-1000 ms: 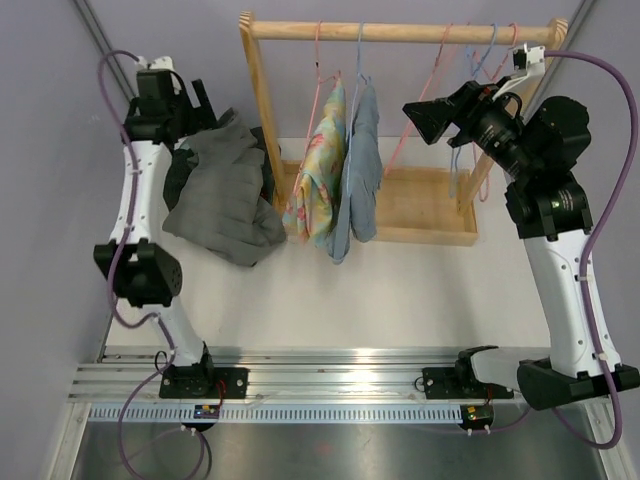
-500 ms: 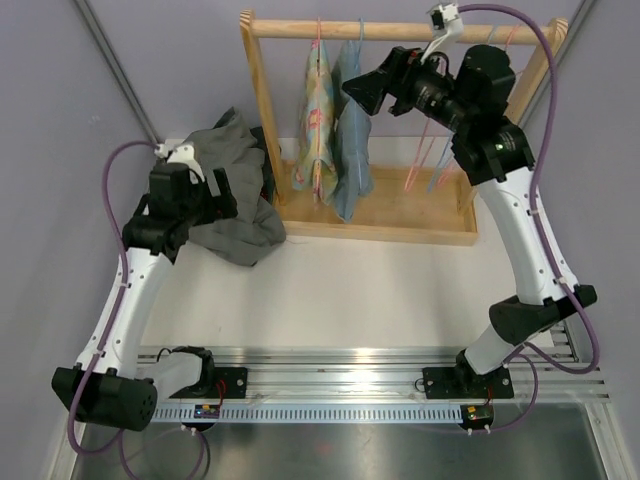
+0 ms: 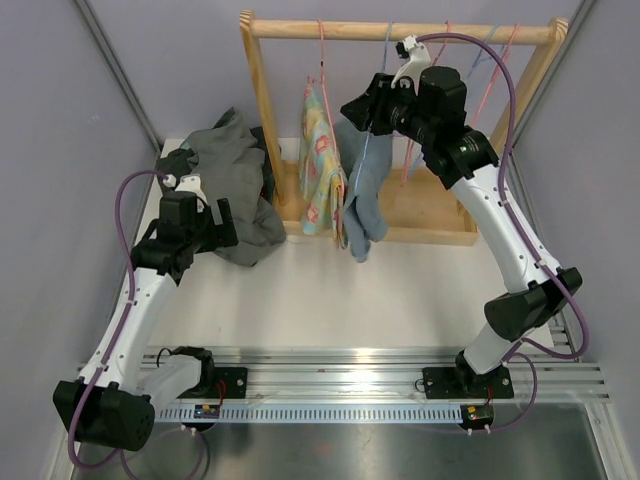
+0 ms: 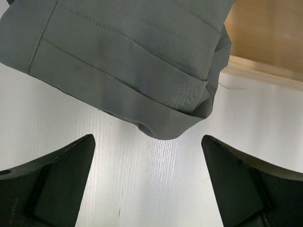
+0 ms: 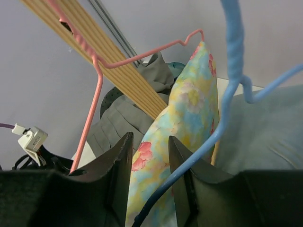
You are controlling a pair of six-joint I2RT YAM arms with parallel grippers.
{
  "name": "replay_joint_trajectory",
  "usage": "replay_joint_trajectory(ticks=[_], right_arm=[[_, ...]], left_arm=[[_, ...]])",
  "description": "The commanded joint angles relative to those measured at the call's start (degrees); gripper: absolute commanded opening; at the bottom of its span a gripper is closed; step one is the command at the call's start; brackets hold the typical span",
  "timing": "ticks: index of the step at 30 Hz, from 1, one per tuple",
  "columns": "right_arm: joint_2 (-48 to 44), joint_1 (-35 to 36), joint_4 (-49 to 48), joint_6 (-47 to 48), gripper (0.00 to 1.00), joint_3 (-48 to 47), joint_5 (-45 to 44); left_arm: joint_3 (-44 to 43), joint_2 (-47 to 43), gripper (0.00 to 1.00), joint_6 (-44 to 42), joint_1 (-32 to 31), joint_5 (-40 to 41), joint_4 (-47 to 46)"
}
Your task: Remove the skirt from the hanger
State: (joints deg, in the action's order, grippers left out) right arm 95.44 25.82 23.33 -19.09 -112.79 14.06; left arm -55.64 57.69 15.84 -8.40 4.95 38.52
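A blue-grey skirt [image 3: 365,190] hangs from a blue hanger [image 3: 385,40] on the wooden rail [image 3: 400,31]. My right gripper [image 3: 348,108] is up at that hanger's shoulder. In the right wrist view its jaws [image 5: 150,137] are narrowed, with a gap still between them. The blue hanger wire [image 5: 232,71] runs up out of that gap and across the right finger. A floral garment [image 5: 189,109] shows behind. My left gripper [image 3: 215,207] hovers wide open and empty over the table [image 4: 156,189], at the hem of a grey pleated garment [image 4: 128,56].
The floral garment [image 3: 320,170] hangs on a pink hanger [image 3: 322,50] just left of the skirt. Bare pink and blue hangers [image 3: 490,70] hang at the rail's right end. The rack's wooden base [image 3: 420,210] lies under them. The grey garment [image 3: 225,175] lies heaped by the rack's left post.
My right arm has swung left along the rail to the blue hanger and its jaws have narrowed; the skirt has swung. My left arm has drawn back off the grey garment, still open.
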Motion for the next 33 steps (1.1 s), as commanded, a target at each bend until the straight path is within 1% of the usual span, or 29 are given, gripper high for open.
replay_joint_trajectory(ticks=[1, 5, 7, 8, 10, 11, 12, 13, 14, 15, 16, 17, 18, 19, 20, 21, 22, 23, 24, 25, 28, 33], right_arm=[[-1.22, 0.36, -2.33, -0.42, 0.00, -0.67, -4.04], [0.80, 0.54, -0.14, 0.19, 0.00, -6.20, -4.13], [2.98, 0.63, 2.84, 0.98, 0.00, -12.43, -3.87], [3.78, 0.72, 3.99, 1.25, 0.00, -17.67, -3.87], [6.06, 0.72, 7.58, 2.04, 0.00, -23.15, -3.34], [6.60, 0.72, 8.74, 2.22, 0.00, -28.22, -3.08], [6.95, 0.72, 9.53, 2.30, 0.00, -30.27, -2.56], [7.39, 0.63, 10.76, 2.48, 0.00, -32.03, -2.38], [7.22, 0.72, 11.12, 2.57, 0.00, -34.14, -2.11], [6.96, 0.72, 11.38, 2.39, 0.00, -34.42, -1.94], [5.74, 0.72, 11.04, 2.22, 0.00, -34.34, -1.85], [4.94, 0.72, 10.77, 2.04, 0.00, -32.94, -1.85], [4.06, 0.72, 10.42, 1.61, 0.00, -31.80, -1.67], [1.97, 0.63, 9.46, 1.34, 0.00, -29.00, -1.59], [0.81, 0.72, 8.75, 0.99, 0.00, -27.32, -1.50], [-0.33, 0.72, 7.27, 0.03, 0.00, -25.48, -1.15], [-2.78, 0.72, 6.56, -0.24, 0.00, -21.98, -1.06], [-3.93, 0.72, 5.77, -0.59, 0.00, -20.12, -0.97], [-6.12, 0.72, 4.37, -1.20, 0.00, -18.53, -1.06], [-7.01, 0.72, 3.74, -1.38, 0.00, -15.64, -1.06], [-8.60, 0.63, 3.65, -1.65, 0.00, -13.86, -1.41], [-9.39, 0.72, 4.71, -2.26, 0.00, -14.03, -1.06]], left_arm=[[-0.26, -1.09, 0.99, -1.25, -0.12, 0.41, -4.25], [-0.44, -0.74, 0.99, -1.42, -0.12, 0.67, -3.89], [-0.61, -1.35, 0.99, -1.51, -0.12, 1.11, -4.16], [-0.61, -2.14, 0.99, -1.77, -0.12, 1.03, -4.42], [-1.49, -3.02, 0.99, -2.12, -0.21, -0.20, -5.21], [-2.54, -3.46, 0.99, -2.21, -0.82, -0.81, -5.21], [-3.59, -4.25, 0.99, -2.30, -1.61, -0.99, -4.95], [-6.73, -4.43, 0.99, -2.65, -2.92, -1.00, -4.86], [-8.68, -4.52, 0.99, -3.17, -6.76, -0.30, -4.77], [-10.87, -3.82, 0.99, -3.53, -8.98, 1.53, -3.82], [-16.29, -3.38, 0.99, -3.70, -11.26, 2.08, -3.37], [-18.69, -2.85, 0.99, -4.32, -15.72, 2.08, -2.93], [-21.15, -1.72, 0.99, -4.41, -17.85, 0.60, -2.93], [-23.79, -1.27, 0.99, -4.67, -21.62, -1.41, -3.88], [-24.51, -1.09, 0.99, -4.50, -23.48, -3.52, -5.37], [-24.69, -1.00, 0.99, -4.32, -25.59, -6.33, -8.78], [-24.70, -0.83, 0.99, -3.89, -29.61, -7.49, -10.82], [-24.00, -0.83, 0.99, -3.62, -31.57, -8.80, -13.19], [-23.64, -0.65, 0.99, -3.18, -33.24, -11.60, -17.56], [-22.86, -0.22, 0.99, -2.31, -36.30, -13.11, -19.95], [-20.48, 1.45, 0.99, -1.34, -41.67, -16.90, -27.70], [-18.28, 5.58, 0.99, -0.46, -46.61, -20.06, -36.49]])
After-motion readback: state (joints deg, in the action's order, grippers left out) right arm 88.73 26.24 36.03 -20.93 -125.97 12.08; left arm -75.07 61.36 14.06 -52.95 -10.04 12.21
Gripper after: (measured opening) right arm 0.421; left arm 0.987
